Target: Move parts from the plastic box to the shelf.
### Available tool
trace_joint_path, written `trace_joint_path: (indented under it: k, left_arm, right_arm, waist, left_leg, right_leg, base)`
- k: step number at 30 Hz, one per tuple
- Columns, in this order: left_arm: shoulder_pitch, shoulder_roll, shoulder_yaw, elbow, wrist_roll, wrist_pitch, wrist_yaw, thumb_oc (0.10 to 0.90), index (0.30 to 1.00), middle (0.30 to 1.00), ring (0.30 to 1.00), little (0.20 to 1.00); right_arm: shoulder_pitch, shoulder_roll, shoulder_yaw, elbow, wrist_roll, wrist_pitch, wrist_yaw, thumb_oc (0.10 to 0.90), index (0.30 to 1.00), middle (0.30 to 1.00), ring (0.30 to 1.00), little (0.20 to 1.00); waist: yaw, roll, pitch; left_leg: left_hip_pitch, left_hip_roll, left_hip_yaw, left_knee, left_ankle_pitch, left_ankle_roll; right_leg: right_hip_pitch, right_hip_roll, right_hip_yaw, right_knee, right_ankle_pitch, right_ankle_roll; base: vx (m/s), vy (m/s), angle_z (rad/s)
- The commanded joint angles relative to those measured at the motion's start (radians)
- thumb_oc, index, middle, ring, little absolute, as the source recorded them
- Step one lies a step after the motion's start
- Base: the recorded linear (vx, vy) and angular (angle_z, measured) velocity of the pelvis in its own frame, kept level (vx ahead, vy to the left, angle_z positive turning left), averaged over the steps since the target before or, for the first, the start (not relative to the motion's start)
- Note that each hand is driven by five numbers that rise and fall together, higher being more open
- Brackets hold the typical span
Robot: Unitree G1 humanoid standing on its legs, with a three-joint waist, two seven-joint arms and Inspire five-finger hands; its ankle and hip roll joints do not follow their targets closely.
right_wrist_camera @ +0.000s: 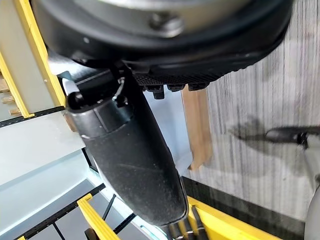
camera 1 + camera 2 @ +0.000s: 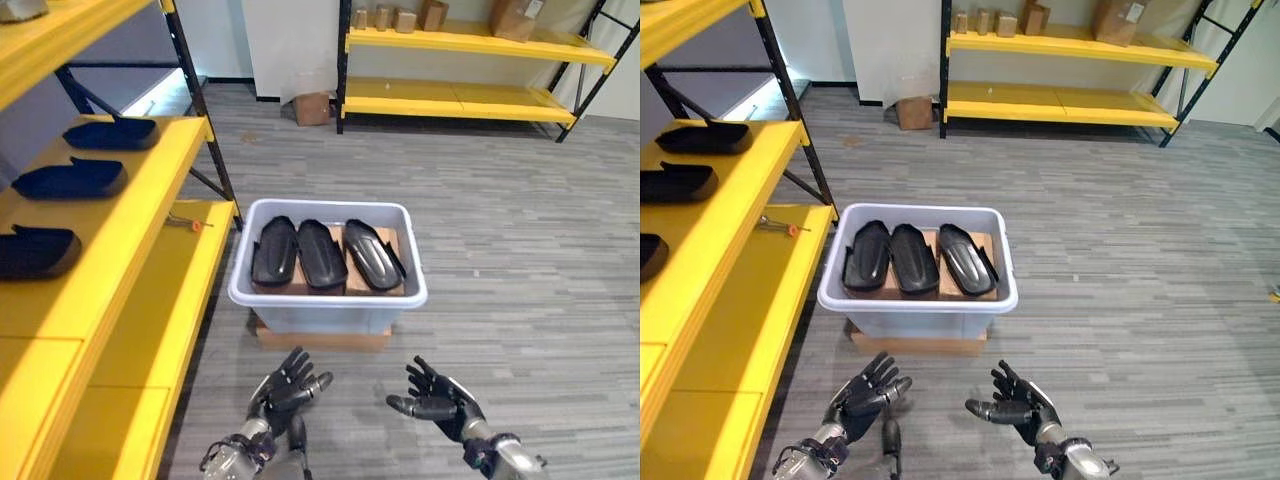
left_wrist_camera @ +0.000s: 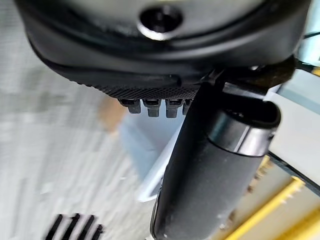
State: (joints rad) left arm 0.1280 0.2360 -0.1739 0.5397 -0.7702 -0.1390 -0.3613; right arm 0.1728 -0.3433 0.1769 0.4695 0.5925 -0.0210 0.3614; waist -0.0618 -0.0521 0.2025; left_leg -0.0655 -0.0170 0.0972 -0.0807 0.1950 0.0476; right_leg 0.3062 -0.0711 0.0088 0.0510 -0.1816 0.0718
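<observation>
Head views: the plastic box (image 2: pixel 327 300) stands on a flat wooden base on the floor beside the yellow shelf (image 2: pixel 150 215). Three black parts (image 2: pixel 323 254) lie side by side inside it; three more rest on the shelf. Left robot hand (image 2: pixel 285 388) and right robot hand (image 2: pixel 436 396) hover before the box, fingers spread, empty. Wrist views: each thumb stands out, nothing held. Risk: smooth curved shells may slip from a shallow grasp.

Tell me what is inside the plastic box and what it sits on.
Three black parts lie side by side in the plastic box, on brown cardboard. The box rests on a flat cardboard piece.
</observation>
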Motion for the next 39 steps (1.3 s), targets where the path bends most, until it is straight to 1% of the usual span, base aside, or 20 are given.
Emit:
trace_joint_path:
  k: [1,4,7,8,10,12,13,15,16,18,19,22,23,27,29,30,32,35,37,39]
  left_arm:
    - [-0.087,0.036,-0.014,-0.118,0.055,-0.126,-0.011,0.900,1.000,1.000,1.000,1.000]
    - [-0.110,0.054,-0.018,-0.141,0.080,-0.135,0.001,0.900,1.000,1.000,1.000,1.000]
    - [-0.126,0.076,-0.017,-0.180,0.093,-0.164,0.007,0.900,1.000,1.000,1.000,1.000]
    - [-0.127,0.078,-0.016,-0.190,0.094,-0.168,0.010,0.900,1.000,1.000,1.000,1.000]
    - [-0.128,0.090,-0.005,-0.256,0.094,-0.183,0.021,0.900,1.000,1.000,1.000,1.000]
    - [-0.122,0.099,0.009,-0.325,0.080,-0.177,0.040,0.900,1.000,1.000,1.000,1.000]
    - [-0.123,0.102,0.015,-0.334,0.076,-0.181,0.046,0.900,1.000,1.000,1.000,1.000]
    - [-0.140,0.114,0.018,-0.346,0.084,-0.182,0.065,0.900,1.000,1.000,1.000,1.000]
    - [-0.153,0.121,0.017,-0.352,0.092,-0.174,0.075,0.900,1.000,1.000,1.000,1.000]
    - [-0.167,0.123,0.015,-0.355,0.102,-0.158,0.086,0.900,1.000,1.000,1.000,1.000]
    - [-0.179,0.126,0.015,-0.368,0.112,-0.133,0.108,0.900,1.000,1.000,1.000,1.000]
    - [-0.173,0.125,0.014,-0.378,0.106,-0.117,0.113,0.900,1.000,1.000,1.000,1.000]
    - [-0.165,0.123,0.015,-0.382,0.093,-0.109,0.109,0.900,1.000,1.000,1.000,1.000]
    - [-0.137,0.112,0.009,-0.378,0.085,-0.111,0.082,0.900,1.000,1.000,1.000,1.000]
    - [-0.126,0.106,-0.003,-0.387,0.107,-0.124,0.096,0.900,1.000,1.000,1.000,1.000]
    - [-0.124,0.106,-0.005,-0.393,0.113,-0.125,0.122,0.900,1.000,1.000,1.000,1.000]
    - [-0.125,0.103,-0.003,-0.391,0.104,-0.123,0.142,0.900,1.000,1.000,1.000,1.000]
    - [-0.127,0.087,0.001,-0.406,0.084,-0.118,0.151,0.900,1.000,1.000,1.000,1.000]
    - [-0.124,0.081,-0.001,-0.419,0.090,-0.109,0.158,0.900,1.000,1.000,1.000,1.000]
    - [-0.123,0.077,-0.007,-0.432,0.100,-0.110,0.181,0.900,1.000,1.000,1.000,1.000]
  right_arm:
    - [-0.061,0.031,-0.047,-0.152,0.075,-0.160,-0.038,0.900,1.000,1.000,1.000,1.000]
    - [-0.083,0.050,-0.060,-0.182,0.059,-0.196,-0.090,0.900,1.000,1.000,1.000,1.000]
    - [-0.097,0.054,-0.077,-0.204,0.023,-0.207,-0.157,0.900,1.000,1.000,1.000,1.000]
    - [-0.098,0.055,-0.081,-0.204,0.020,-0.207,-0.173,0.900,1.000,1.000,1.000,1.000]
    - [-0.095,0.065,-0.108,-0.197,0.004,-0.227,-0.211,0.900,1.000,1.000,1.000,1.000]
    - [-0.090,0.070,-0.130,-0.195,-0.021,-0.247,-0.230,0.900,1.000,1.000,1.000,1.000]
    - [-0.091,0.069,-0.137,-0.191,-0.030,-0.246,-0.226,0.900,1.000,1.000,1.000,1.000]
    - [-0.097,0.057,-0.148,-0.179,-0.045,-0.242,-0.244,0.900,1.000,1.000,1.000,1.000]
    - [-0.104,0.046,-0.156,-0.173,-0.034,-0.240,-0.257,0.900,1.000,1.000,1.000,1.000]
    - [-0.112,0.033,-0.169,-0.168,-0.018,-0.242,-0.279,0.900,1.000,1.000,1.000,1.000]
    - [-0.116,0.018,-0.200,-0.179,0.000,-0.236,-0.295,0.900,1.000,1.000,1.000,1.000]
    - [-0.113,0.011,-0.230,-0.202,-0.005,-0.232,-0.298,0.900,1.000,1.000,1.000,1.000]
    - [-0.112,0.010,-0.241,-0.208,-0.009,-0.220,-0.288,0.900,1.000,1.000,1.000,1.000]
    - [-0.102,0.001,-0.266,-0.192,-0.029,-0.187,-0.288,0.900,1.000,1.000,1.000,1.000]
    - [-0.096,-0.029,-0.288,-0.166,-0.026,-0.216,-0.295,0.900,1.000,1.000,1.000,1.000]
    - [-0.096,-0.038,-0.299,-0.161,-0.058,-0.247,-0.322,0.900,1.000,1.000,1.000,1.000]
    - [-0.097,-0.046,-0.299,-0.165,-0.110,-0.270,-0.362,0.900,1.000,1.000,1.000,1.000]
    - [-0.112,-0.082,-0.297,-0.190,-0.277,-0.305,-0.456,0.900,1.000,1.000,1.000,1.000]
    - [-0.121,-0.104,-0.293,-0.215,-0.369,-0.304,-0.499,0.900,1.000,1.000,1.000,1.000]
    - [-0.138,-0.152,-0.282,-0.272,-0.506,-0.295,-0.550,0.900,1.000,1.000,1.000,1.000]
  waist:
    - [0.000,0.007,-0.046]
    - [-0.001,0.010,-0.057]
    - [-0.005,0.013,-0.071]
    - [-0.004,0.014,-0.073]
    - [-0.001,0.021,-0.076]
    - [0.003,0.026,-0.071]
    - [0.003,0.027,-0.068]
    - [-0.005,0.026,-0.062]
    - [-0.011,0.021,-0.059]
    - [-0.017,0.016,-0.054]
    - [-0.030,0.001,-0.045]
    - [-0.050,-0.010,-0.038]
    - [-0.057,-0.012,-0.036]
    - [-0.071,-0.021,-0.037]
    - [-0.066,-0.036,-0.048]
    - [-0.061,-0.042,-0.056]
    - [-0.058,-0.045,-0.061]
    - [-0.056,-0.044,-0.077]
    - [-0.058,-0.041,-0.079]
    - [-0.062,-0.033,-0.079]
  left_leg:
    - [0.002,0.042,-0.018,0.083,-0.195,-0.032]
    - [0.019,0.022,-0.017,0.088,-0.212,-0.001]
    - [0.045,-0.006,0.001,0.072,-0.227,0.031]
    - [0.048,-0.009,0.004,0.070,-0.230,0.035]
    - [0.073,-0.019,0.016,0.064,-0.246,0.055]
    - [0.100,-0.022,0.027,0.055,-0.259,0.065]
    - [0.109,-0.022,0.030,0.053,-0.264,0.066]
    - [0.134,-0.018,0.032,0.043,-0.270,0.064]
    - [0.145,-0.015,0.033,0.035,-0.270,0.061]
    - [0.158,-0.009,0.033,0.027,-0.269,0.056]
    - [0.178,-0.005,0.030,0.020,-0.275,0.042]
    - [0.210,0.003,0.025,0.005,-0.289,0.027]
    - [0.223,0.009,0.026,0.001,-0.294,0.022]
    - [0.259,0.027,0.025,-0.001,-0.311,0.012]
    - [0.266,0.038,0.025,0.003,-0.319,0.004]
    - [0.269,0.048,0.034,0.003,-0.322,-0.001]
    - [0.276,0.058,0.044,0.001,-0.323,-0.006]
    - [0.282,0.083,0.065,0.000,-0.318,-0.023]
    - [0.282,0.093,0.066,0.002,-0.314,-0.029]
    - [0.274,0.109,0.067,0.022,-0.313,-0.043]
  right_leg:
    - [-0.136,0.007,-0.051,0.058,0.035,-0.012]
    - [-0.164,-0.017,-0.059,0.139,0.050,0.011]
    - [-0.216,-0.041,-0.067,0.281,0.132,0.039]
    - [-0.225,-0.045,-0.068,0.305,0.143,0.040]
    - [-0.270,-0.072,-0.095,0.431,0.209,0.040]
    - [-0.321,-0.090,-0.120,0.519,0.242,0.043]
    - [-0.337,-0.084,-0.127,0.526,0.243,0.045]
    - [-0.372,-0.049,-0.129,0.497,0.224,0.047]
    - [-0.378,-0.031,-0.128,0.447,0.213,0.046]
    - [-0.374,-0.016,-0.128,0.378,0.205,0.046]
    - [-0.381,-0.014,-0.114,0.219,0.229,0.054]
    - [-0.404,-0.013,-0.076,0.060,0.277,0.070]
    - [-0.422,-0.015,-0.059,0.027,0.301,0.078]
    - [-0.441,-0.014,-0.020,-0.025,0.337,0.092]
    - [-0.403,-0.011,-0.025,-0.062,0.329,0.091]
    - [-0.384,-0.016,-0.042,-0.073,0.323,0.090]
    - [-0.367,-0.018,-0.056,-0.078,0.315,0.087]
    - [-0.323,-0.012,-0.077,-0.077,0.272,0.064]
    - [-0.311,-0.002,-0.077,-0.066,0.247,0.049]
    - [-0.297,0.010,-0.077,-0.051,0.210,0.025]
  base:
    - [0.25,0.317,0.04]
    - [0.18,0.246,0.21]
    - [0.15,0.217,0.12]
    - [0.13,0.201,0.07]
    - [0.12,0.180,0.06]
    - [0.10,0.120,-0.09]
    - [0.11,0.052,-0.14]
    - [0.09,-0.064,-0.07]
    - [0.09,-0.103,-0.09]
    - [0.11,-0.149,-0.01]
    - [0.14,-0.188,0.03]
    - [0.13,-0.156,-0.06]
    - [0.11,-0.120,0.06]
    - [0.13,-0.159,0.15]
    - [0.18,-0.360,0.32]
    - [0.12,-0.323,0.33]
    - [0.10,-0.248,0.13]
    - [0.17,-0.273,-0.07]
    - [0.18,-0.232,-0.13]
    - [0.19,-0.259,-0.12]
